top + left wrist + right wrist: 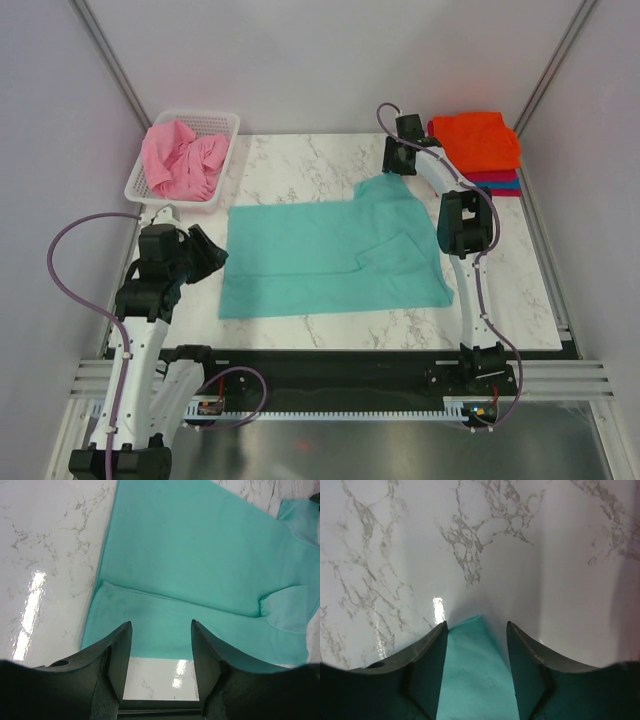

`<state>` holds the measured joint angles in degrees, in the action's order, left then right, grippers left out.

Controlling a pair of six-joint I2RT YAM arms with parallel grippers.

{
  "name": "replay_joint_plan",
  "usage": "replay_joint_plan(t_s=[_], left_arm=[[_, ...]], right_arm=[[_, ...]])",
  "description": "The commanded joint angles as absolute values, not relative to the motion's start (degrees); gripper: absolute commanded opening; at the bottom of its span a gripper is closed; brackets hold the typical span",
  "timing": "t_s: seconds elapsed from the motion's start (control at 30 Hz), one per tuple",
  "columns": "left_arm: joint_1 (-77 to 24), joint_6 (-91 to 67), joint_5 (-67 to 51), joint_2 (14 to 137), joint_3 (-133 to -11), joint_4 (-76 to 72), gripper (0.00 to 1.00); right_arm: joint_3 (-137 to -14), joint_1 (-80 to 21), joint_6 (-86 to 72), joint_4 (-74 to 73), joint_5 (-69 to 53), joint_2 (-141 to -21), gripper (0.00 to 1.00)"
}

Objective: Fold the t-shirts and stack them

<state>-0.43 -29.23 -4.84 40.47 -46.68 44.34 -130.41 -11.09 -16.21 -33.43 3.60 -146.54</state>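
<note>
Jaws of both grippers stand wide. The right gripper point(476, 625) straddles the far right corner of the soft teal t-shirt point(320, 255), which lies spread mid-table, probably ready to pinch it for a fold. The left gripper point(161, 625) hovers beside its left edge. A folded orange t-shirt point(478, 140) tops the far-right stack. A crumpled pink t-shirt point(183, 160) lies in the white slotted plastic basket point(215, 116), far left.

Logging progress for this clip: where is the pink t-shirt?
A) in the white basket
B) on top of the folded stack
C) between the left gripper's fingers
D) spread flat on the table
A: the pink t-shirt lies crumpled in the white basket at the far left; the teal t-shirt is the one spread out.
</note>
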Motion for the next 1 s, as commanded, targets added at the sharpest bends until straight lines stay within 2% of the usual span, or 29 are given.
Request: replay_joint_plan(t_s=[0.0,0.07,0.17,0.2,0.27,0.33,0.37,0.47,0.57,0.73,0.87,0.97], left_arm=[[-0.1,-27.1,-5.3,40.5,-46.8,42.2,0.58],[-0.1,-27.1,-5.2,40.6,-46.8,42.3,0.58],[-0.1,-27.2,-5.0,40.9,-46.8,42.3,0.57],[-0.1,-27.2,-4.9,41.0,-46.8,42.3,0.57],[-0.1,-27.3,-4.3,42.0,-46.7,42.1,0.57],[-0.1,-27.6,-3.5,44.2,-46.7,41.3,0.57],[-0.1,-27.2,-3.5,45.3,-46.8,39.0,0.57],[-0.2,-26.6,-0.4,51.9,-48.5,34.6,0.58],[-0.1,-27.2,-0.1,63.1,-53.9,30.7,0.58],[-4.4,-32.2,10.5,82.1,-68.0,31.6,0.57],[-5.9,-35.9,15.7,98.2,-78.7,34.3,0.58],[-6.2,-38.8,14.0,108.1,-86.9,36.0,0.57]], right_arm=[[-127.5,-11.8,-16.3,-30.9,4.7,-145.7,0.54],[-124.4,-11.7,-17.1,-29.1,4.5,-144.9,0.53],[-121.9,-11.8,-17.5,-26.9,4.8,-144.1,0.44],[-120.9,-11.8,-17.5,-26.5,5.0,-144.0,0.34],[-118.8,-11.7,-17.8,-25.3,5.4,-143.2,0.23],[-116.8,-11.8,-18.2,-22.9,5.3,-141.8,0.17],[-114.5,-11.8,-18.6,-22.1,4.6,-141.2,0.09],[-107.4,-12.2,-19.0,-15.7,2.7,-137.6,0.01],[-101.6,-13.0,-19.0,-9.3,1.2,-133.3,0.00],[-89.3,-13.4,-20.2,2.7,0.1,-124.7,0.00],[-83.8,-13.4,-20.3,5.7,-1.7,-123.1,0.00],[-81.0,-13.3,-19.3,6.6,-1.8,-121.6,0.00]])
